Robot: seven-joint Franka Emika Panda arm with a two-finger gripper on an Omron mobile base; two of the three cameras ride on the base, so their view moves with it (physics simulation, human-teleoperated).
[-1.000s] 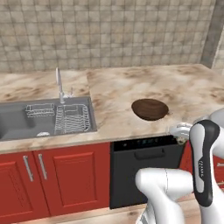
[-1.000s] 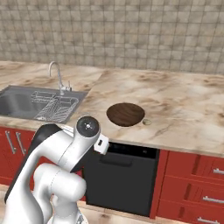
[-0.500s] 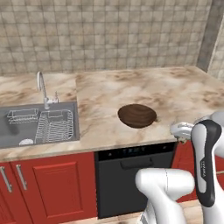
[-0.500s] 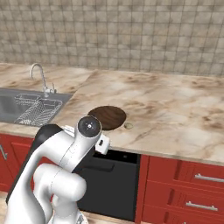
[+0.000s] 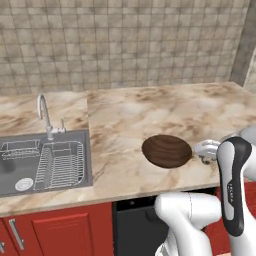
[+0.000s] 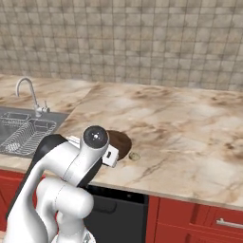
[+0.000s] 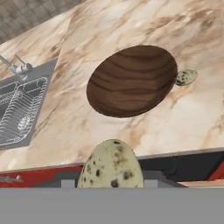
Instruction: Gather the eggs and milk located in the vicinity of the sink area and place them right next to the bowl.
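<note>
In the hand view, a speckled pale egg (image 7: 111, 164) sits between the jaws of my gripper (image 7: 111, 183), which is shut on it above the counter's front edge. A second egg (image 7: 187, 77) lies on the counter, touching or almost touching the rim of the dark wooden bowl (image 7: 131, 81). The right base view shows that egg (image 6: 135, 155) just right of the bowl (image 6: 121, 142). In the left base view the gripper (image 5: 206, 150) hangs close to the right of the bowl (image 5: 166, 151). The sink (image 5: 45, 165) lies far to the left. The milk is out of view.
A curved chrome faucet (image 5: 45, 112) and a wire rack (image 5: 60, 162) mark the sink. Open marble counter (image 6: 180, 128) stretches behind and to the right of the bowl. Red cabinets and a dark dishwasher front (image 6: 114, 209) run below the counter edge.
The whole picture has slid left, so the base has driven to the right along the counter. The bowl now sits nearer the arm. The gripper stays shut on the egg.
</note>
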